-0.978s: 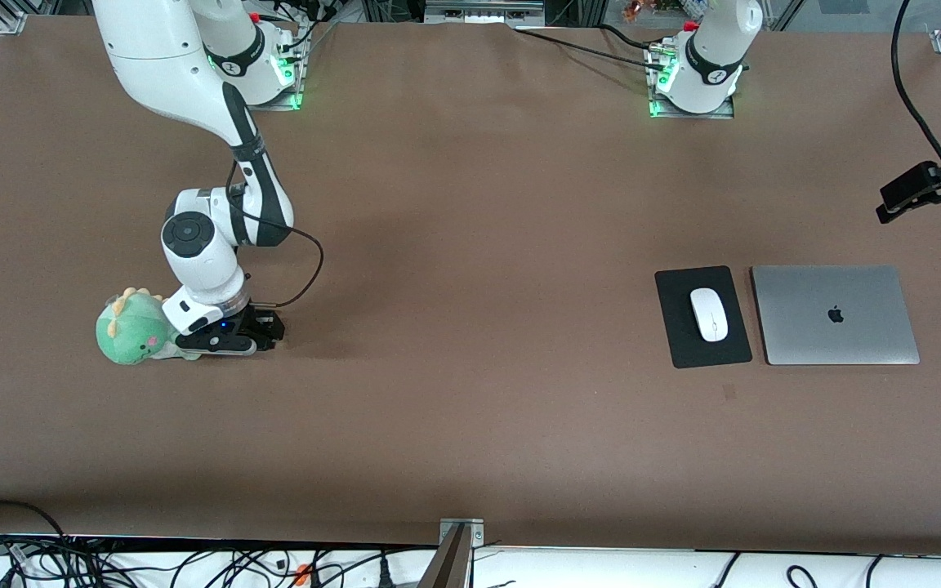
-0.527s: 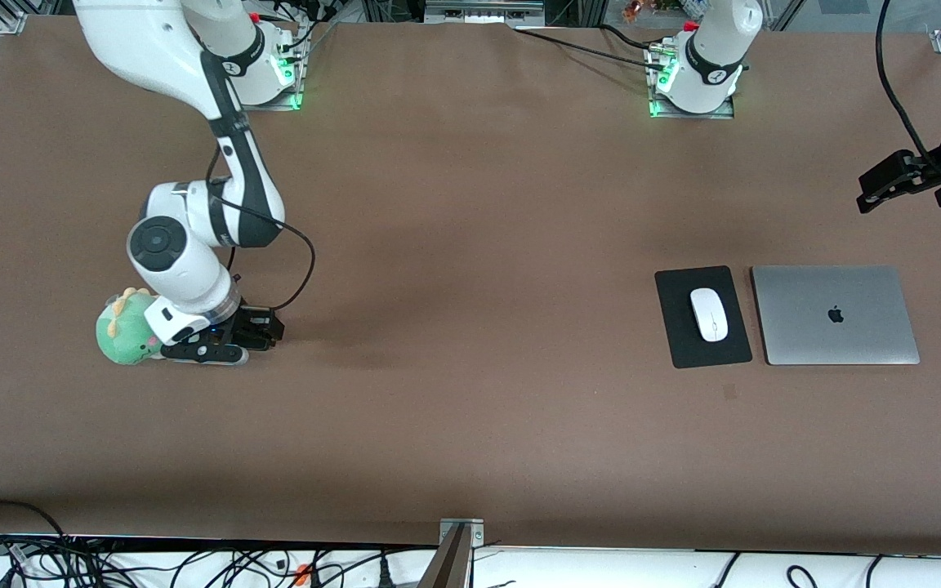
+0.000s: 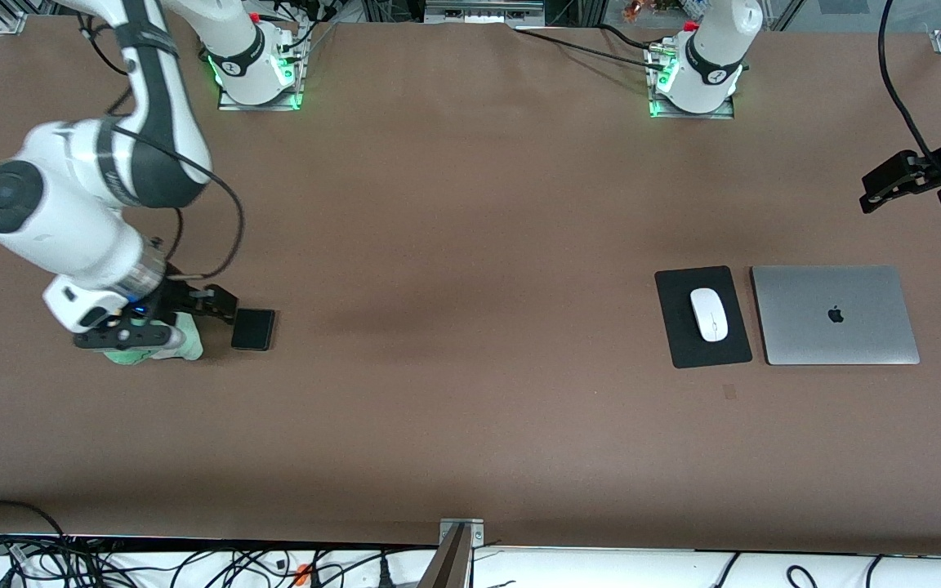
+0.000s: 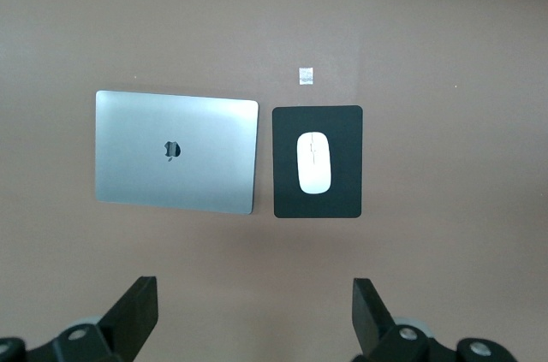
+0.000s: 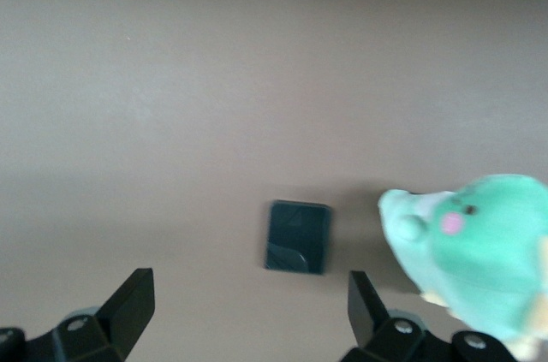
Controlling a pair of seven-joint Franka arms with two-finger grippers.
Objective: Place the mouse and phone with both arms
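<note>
The phone (image 3: pixel 253 329) lies flat on the bench (image 3: pixel 470 245) at the right arm's end, beside the green plush dinosaur (image 5: pixel 479 242) under the open, empty right hand (image 3: pixel 162 325), while the mouse (image 3: pixel 708 314) rests on the mouse pad (image 3: pixel 675 327), with the open left hand (image 3: pixel 899 184) hovering nearby.

Robot lab; bolted arm bases (image 3: pixel 691 77); loose cables (image 3: pixel 193 563)

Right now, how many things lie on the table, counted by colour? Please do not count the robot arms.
Black: 2, the phone and the mouse pad
White: 1, the mouse, on the mouse pad
Silver: 1, the closed laptop
Green: 1, the plush toy, beside the phone
Total: 5
</note>
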